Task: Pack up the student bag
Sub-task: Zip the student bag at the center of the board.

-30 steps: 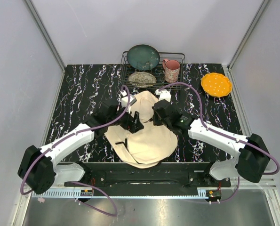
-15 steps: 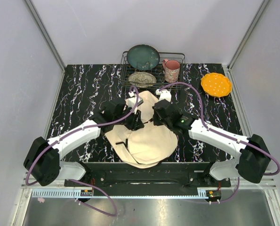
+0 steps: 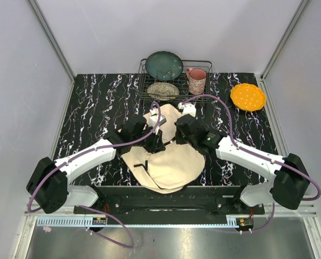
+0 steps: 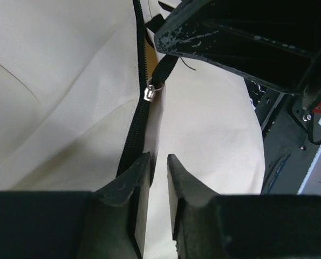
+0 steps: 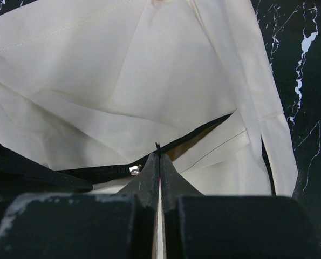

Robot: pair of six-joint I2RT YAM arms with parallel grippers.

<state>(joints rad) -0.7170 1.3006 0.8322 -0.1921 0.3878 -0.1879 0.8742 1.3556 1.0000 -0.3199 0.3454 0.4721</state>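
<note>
Top view first: the student bag (image 3: 171,162) is lying flat on the marble table (image 3: 95,102) right in front of the arm bases. The left gripper (image 3: 156,143) and right gripper (image 3: 177,135) are both down on its upper half, near each other. Left wrist cam: that gripper's jaws are a sliver apart just beside the black zipper, and I can't see anything caught in them. The silver slider (image 4: 150,92) sits a bit further along, and its black zipper pull (image 4: 163,67) runs up into the other gripper. Right wrist cam: fingers squeezed tight on that pull, zipper partly open beyond them. Looks like floppy, light canvas to me, so it'll bunch and drag. I'd pin the fabric near the zipper and tug only the pull.
</note>
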